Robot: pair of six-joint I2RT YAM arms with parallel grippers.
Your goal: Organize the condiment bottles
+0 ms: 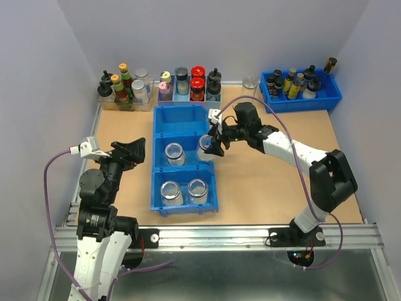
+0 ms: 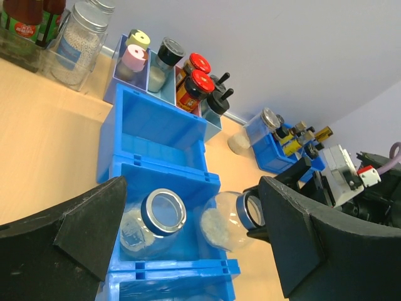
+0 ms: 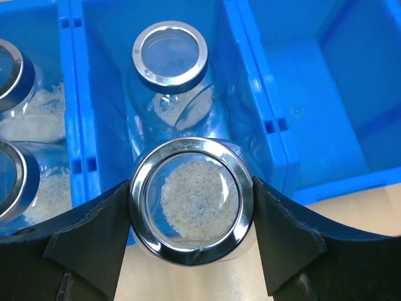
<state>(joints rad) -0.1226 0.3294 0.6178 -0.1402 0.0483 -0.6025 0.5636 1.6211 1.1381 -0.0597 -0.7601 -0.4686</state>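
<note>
Five short clear glass jars show. My right gripper [image 1: 213, 145] [image 3: 191, 185] is shut on the silver-rimmed neck of one jar [image 1: 205, 147] [image 3: 191, 207] holding rice grains, at the right edge of the middle blue bin [image 1: 161, 164]; it also shows in the left wrist view [image 2: 229, 222]. A second jar [image 1: 175, 153] [image 3: 170, 53] [image 2: 152, 221] stands in that bin. Two jars [image 1: 171, 192] [image 1: 197, 188] stand in the near bin [image 1: 154, 202]. A silver-lidded jar [image 1: 250, 82] [image 2: 270, 118] stands at the back. My left gripper [image 1: 135, 153] [image 2: 191, 194] is open and empty, left of the bins.
The far blue bin [image 1: 164, 128] holds nothing. At the back stand sauce bottles [image 1: 122, 88], small light-blue bins with spice jars [image 1: 188, 84], and a blue tray [image 1: 335, 97] of small dark bottles. Walls close in on three sides.
</note>
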